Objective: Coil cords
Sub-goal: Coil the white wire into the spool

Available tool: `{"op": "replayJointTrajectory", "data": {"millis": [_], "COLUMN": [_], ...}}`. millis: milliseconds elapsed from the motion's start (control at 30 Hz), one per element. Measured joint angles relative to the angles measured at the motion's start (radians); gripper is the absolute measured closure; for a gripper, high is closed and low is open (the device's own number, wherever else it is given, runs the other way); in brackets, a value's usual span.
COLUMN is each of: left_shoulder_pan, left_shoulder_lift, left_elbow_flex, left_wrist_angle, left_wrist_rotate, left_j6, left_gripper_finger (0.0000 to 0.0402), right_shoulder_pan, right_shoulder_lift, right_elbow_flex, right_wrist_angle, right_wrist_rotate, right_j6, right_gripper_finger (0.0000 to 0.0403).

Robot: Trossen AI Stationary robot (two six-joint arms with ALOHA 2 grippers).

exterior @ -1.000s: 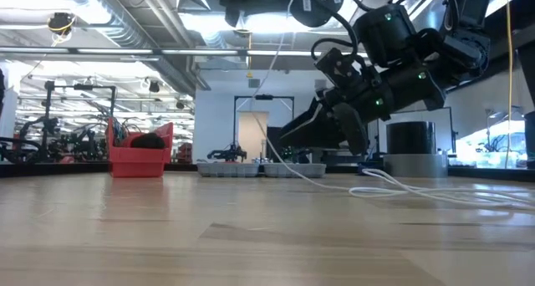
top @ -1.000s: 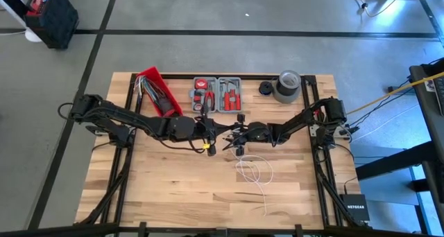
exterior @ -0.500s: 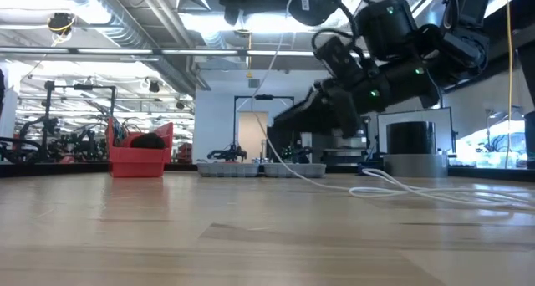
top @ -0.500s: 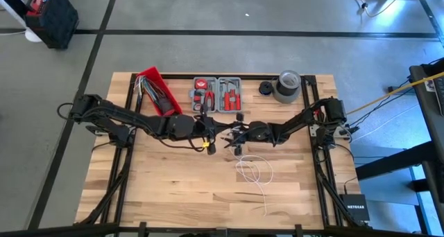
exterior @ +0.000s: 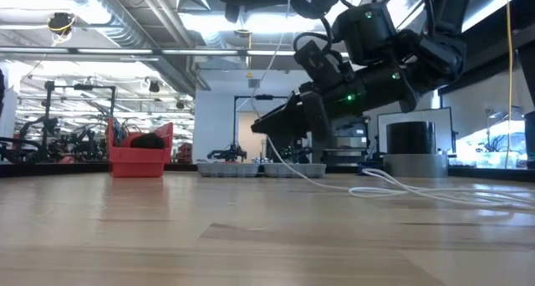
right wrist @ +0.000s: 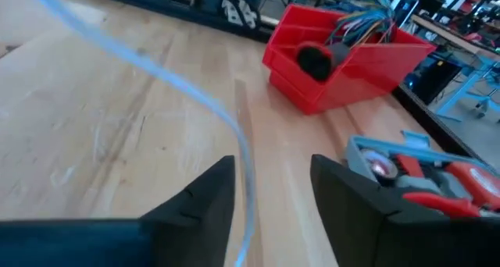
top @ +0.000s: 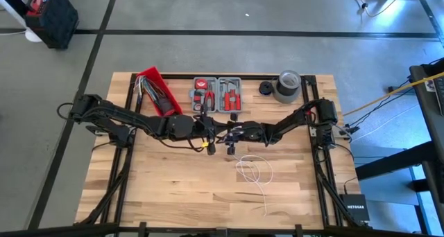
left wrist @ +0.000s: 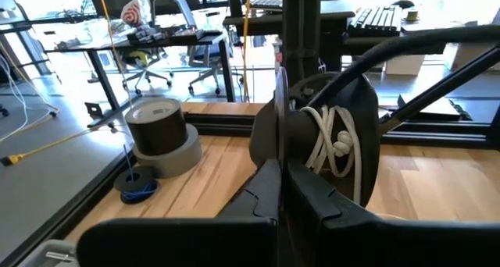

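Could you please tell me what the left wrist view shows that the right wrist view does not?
Only the left wrist view shows the grey roll of tape, a small blue-wound spool beside it, and white cord wound in loops close before the camera. Only the right wrist view shows the red bin and the open right gripper. Both show the wooden table and white cord.

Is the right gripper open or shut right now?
Open. In its wrist view the right gripper shows two dark fingers clearly apart, with the white cord running through the gap between them.
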Motion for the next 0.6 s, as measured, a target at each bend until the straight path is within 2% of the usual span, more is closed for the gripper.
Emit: {"op": "replayJointTrajectory", "data": {"millis": [133, 300, 600], "left_shoulder_pan": [-0.007, -0.014, -0.021], "left_shoulder_lift": [0.0, 0.0, -0.016], "left_elbow_flex": [0.0, 0.0, 0.0], "left_wrist_angle": [-0.007, -0.008, -0.014], "left_wrist_rotate": [-0.001, -0.002, -0.004], "left_j6": [0.0, 0.008, 0.061], "left_gripper_finger": [0.0402, 0.0402, 0.0402], "right_shoulder_pan": [0.0, 0.0, 0.0], "right_shoulder_lift": [0.0, -0.015, -0.143], "right_elbow_flex": [0.0, -0.002, -0.096], "right_wrist_angle": [-0.01, -0.065, -0.109], "right_wrist_rotate": [0.006, 0.005, 0.048], "right_j6": [-0.01, -0.014, -0.026], "right_gripper_finger": [0.0287, 0.0384, 0.0396]}}
